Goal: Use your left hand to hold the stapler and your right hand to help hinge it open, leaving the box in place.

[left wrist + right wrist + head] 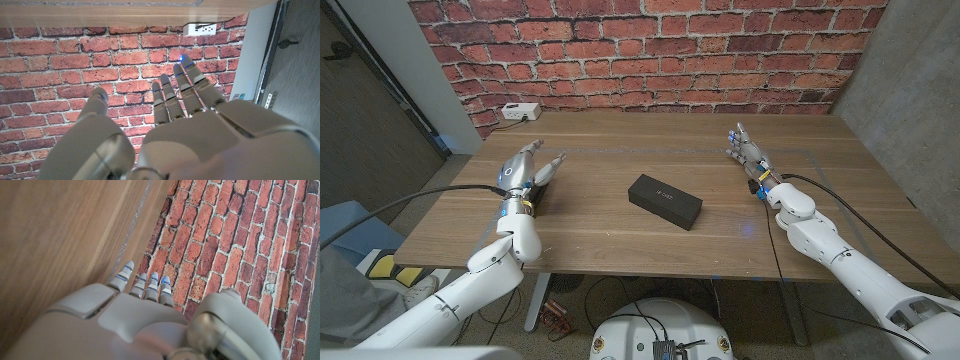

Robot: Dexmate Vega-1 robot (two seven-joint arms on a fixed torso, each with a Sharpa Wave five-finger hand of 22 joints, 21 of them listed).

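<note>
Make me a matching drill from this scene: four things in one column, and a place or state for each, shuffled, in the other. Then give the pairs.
Things:
1. black box
2. left hand
3. right hand
4. white power strip

Places or states:
A. at the table's far edge, by the brick wall
B. holds nothing, fingers apart, on the robot's right side of the table
C. lies near the middle of the table, touched by neither hand
D. holds nothing, fingers stretched out, on the robot's left side of the table

Pairs: 1-C, 2-D, 3-B, 4-A
</note>
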